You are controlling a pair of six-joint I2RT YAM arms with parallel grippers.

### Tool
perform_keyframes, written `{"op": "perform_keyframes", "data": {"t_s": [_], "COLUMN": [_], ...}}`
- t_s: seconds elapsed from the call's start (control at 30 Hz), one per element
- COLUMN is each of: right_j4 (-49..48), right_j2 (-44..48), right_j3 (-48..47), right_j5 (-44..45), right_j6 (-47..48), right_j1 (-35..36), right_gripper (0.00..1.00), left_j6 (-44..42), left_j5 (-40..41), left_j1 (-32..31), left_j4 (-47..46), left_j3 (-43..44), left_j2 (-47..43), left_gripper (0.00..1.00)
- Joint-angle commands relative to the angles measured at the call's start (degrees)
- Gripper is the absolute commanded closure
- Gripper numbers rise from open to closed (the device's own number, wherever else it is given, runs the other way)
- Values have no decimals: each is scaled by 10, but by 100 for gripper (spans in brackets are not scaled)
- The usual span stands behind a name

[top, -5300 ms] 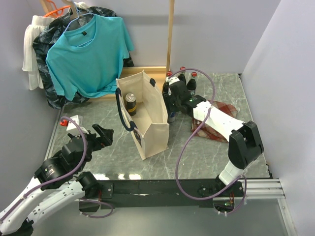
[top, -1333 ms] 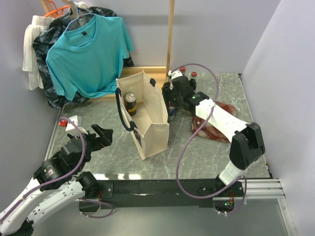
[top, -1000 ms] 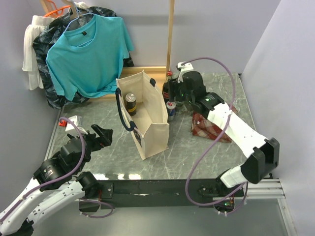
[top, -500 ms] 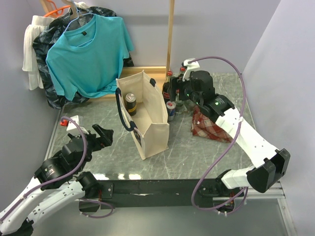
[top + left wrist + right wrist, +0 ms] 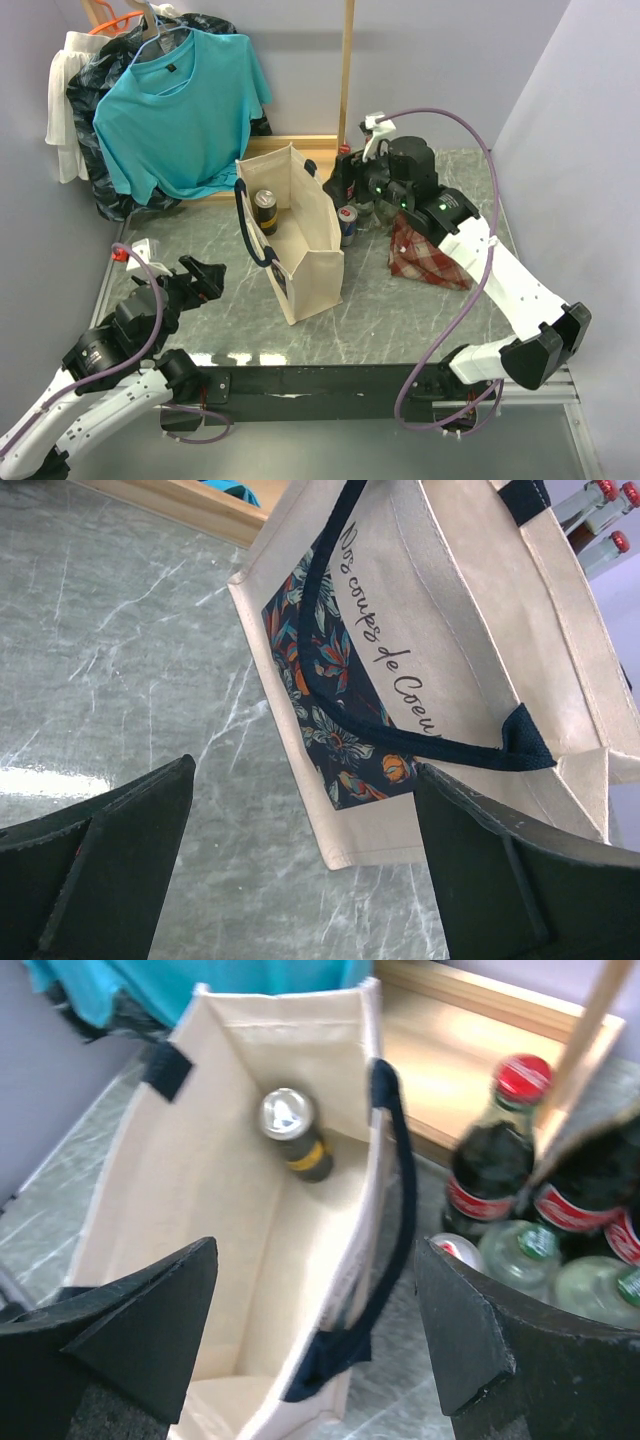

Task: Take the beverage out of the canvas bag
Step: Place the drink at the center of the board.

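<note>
The canvas bag [image 5: 312, 262] stands upright near the middle of the marble table [image 5: 420, 320]. Its mouth gapes towards the ceiling and its navy handles droop down the sides. Deep inside, at the far end, sits the beverage can [image 5: 293, 1132], dark with a gold band, upright, its silver top facing up. It is the only drink I can see in the bag.

The right gripper [image 5: 315, 1335] hovers above the bag's right-hand rim, between the bag and the cola bottles [image 5: 495, 1165] grouped just beside it. Its fingers are spread wide with nothing between them, which looks like readiness for a reach down over the can. From there it would need to shift across the opening, since the can lies off to one side of its line. The walls are soft and rise well above the can, so a finger could snag the fabric or a handle.

The left gripper [image 5: 300, 865] sits high above the table, well apart from the bag, facing its flower-printed panel. It is also wide open and empty, and seems placed to steady the bag if it tips.

A red-and-white plaid cloth [image 5: 425, 255] lies under the right arm.
</note>
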State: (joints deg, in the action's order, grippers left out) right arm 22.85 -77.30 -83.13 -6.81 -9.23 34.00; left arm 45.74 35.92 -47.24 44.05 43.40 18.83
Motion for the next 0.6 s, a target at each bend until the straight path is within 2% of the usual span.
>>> {"op": "perform_keyframes", "data": {"t_s": [0.0,0.37,0.43,0.57], "right_j4": [8,88,101,118], "right_j2": [-23,-144,-166,-198], "right_j3": [-59,-198,-218,-247], "right_j5": [-29,67,100,109], "right_j6": [4,53,58,68], "right_j1": [24,106,115,121], "right_gripper": [15,15,15,14], "left_j6": [2,4,3,2], "left_j5": [7,10,10,8], "left_j1": [-2,-2,-2,-2], "left_j4": [-10,-7,-7,-10], "left_j3": [6,8,7,7], "left_j2": [-6,3,2,-2], "left_gripper": [4,4,4,4]}}
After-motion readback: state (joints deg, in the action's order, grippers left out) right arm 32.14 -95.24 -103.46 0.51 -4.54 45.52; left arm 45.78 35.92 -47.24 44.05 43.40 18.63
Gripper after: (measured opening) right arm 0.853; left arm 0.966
